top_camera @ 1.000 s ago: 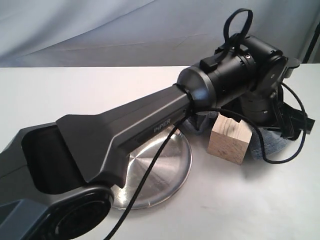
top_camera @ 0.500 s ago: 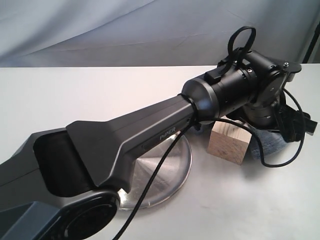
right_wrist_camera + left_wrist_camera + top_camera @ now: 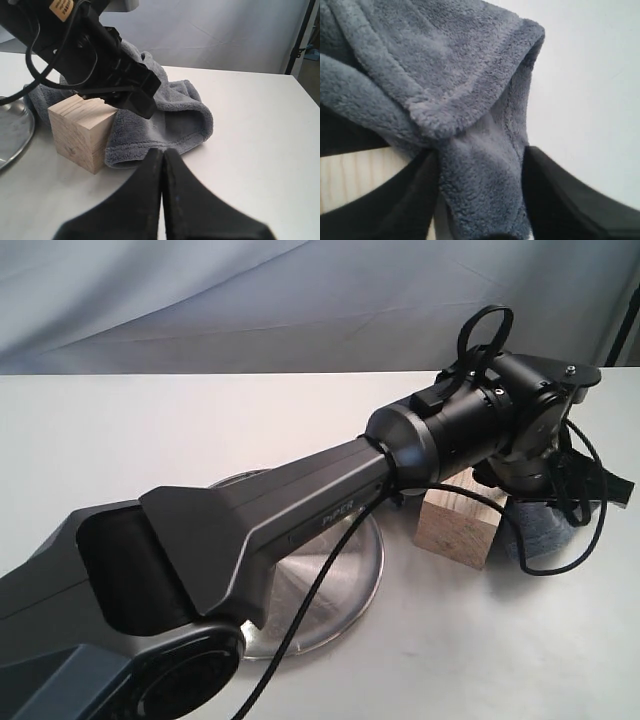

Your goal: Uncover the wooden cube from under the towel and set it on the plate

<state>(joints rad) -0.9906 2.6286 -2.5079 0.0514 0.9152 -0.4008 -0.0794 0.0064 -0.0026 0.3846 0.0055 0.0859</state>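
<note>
The wooden cube (image 3: pixel 458 525) stands bare on the white table, just right of the steel plate (image 3: pixel 345 575). The blue-grey towel (image 3: pixel 545 532) is bunched behind and to the right of the cube. My left gripper (image 3: pixel 480 200) is closing on a fold of the towel (image 3: pixel 445 75), and the cube's top (image 3: pixel 350 172) shows beside one finger. In the right wrist view the left gripper (image 3: pixel 132 95) hangs over the cube (image 3: pixel 80 130) and the towel (image 3: pixel 172 112). My right gripper (image 3: pixel 163 156) is shut on nothing, high over the table and short of the towel's hem.
The left arm (image 3: pixel 290 510) stretches across over the plate and hides much of it. A black cable (image 3: pixel 300 630) loops down from the arm. The plate's rim (image 3: pixel 15 132) lies close beside the cube. A grey backdrop hangs behind the table.
The left arm has shifted right and a little down with the towel between its fingers, so less towel shows right of the cube. The cube and plate have stayed put.
</note>
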